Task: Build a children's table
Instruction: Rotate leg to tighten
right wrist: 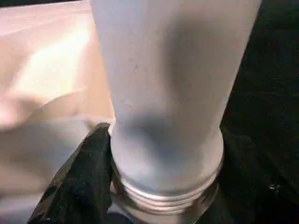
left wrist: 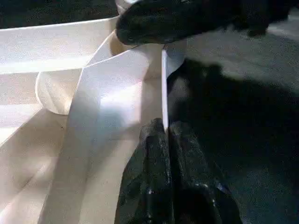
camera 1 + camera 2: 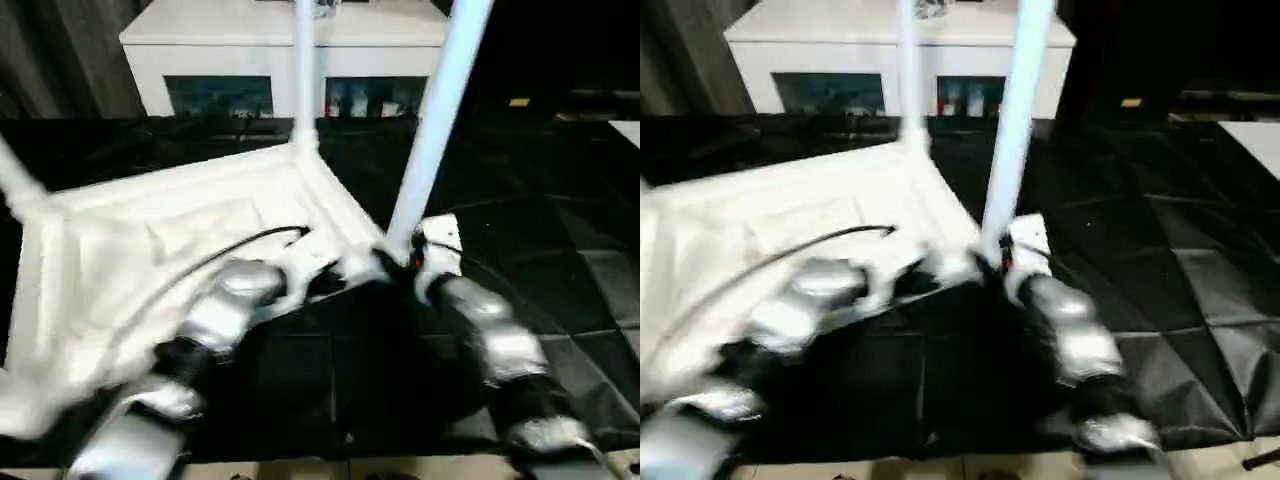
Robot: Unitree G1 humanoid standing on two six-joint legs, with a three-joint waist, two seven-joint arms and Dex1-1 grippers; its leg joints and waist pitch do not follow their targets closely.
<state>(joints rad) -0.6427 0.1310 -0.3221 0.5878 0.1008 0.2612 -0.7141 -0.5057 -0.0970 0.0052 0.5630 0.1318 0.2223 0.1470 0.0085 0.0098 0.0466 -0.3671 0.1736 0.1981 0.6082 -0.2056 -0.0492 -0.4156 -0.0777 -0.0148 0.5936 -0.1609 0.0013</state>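
Tabletop point(image 3: 180, 230) upside down on dark floor mat point(image 3: 560, 260), leg point(image 3: 435, 130) tilted in near corner socket. Right gripper point(image 1: 154, 186) jaws around leg base; left gripper point(image 2: 167, 140) jaws pinched on rim. Risk: tilted leg cross-threads or pops out.

Black quilted floor mat point(image 3: 560, 260), white low cabinet point(image 3: 270, 40) behind, grey curtain point(image 3: 60, 50)

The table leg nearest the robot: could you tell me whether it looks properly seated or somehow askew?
The near leg leans, while the far leg stands straight in its socket. In the right wrist view its threaded end is still exposed, so it is not screwed home. The right gripper holds its base.
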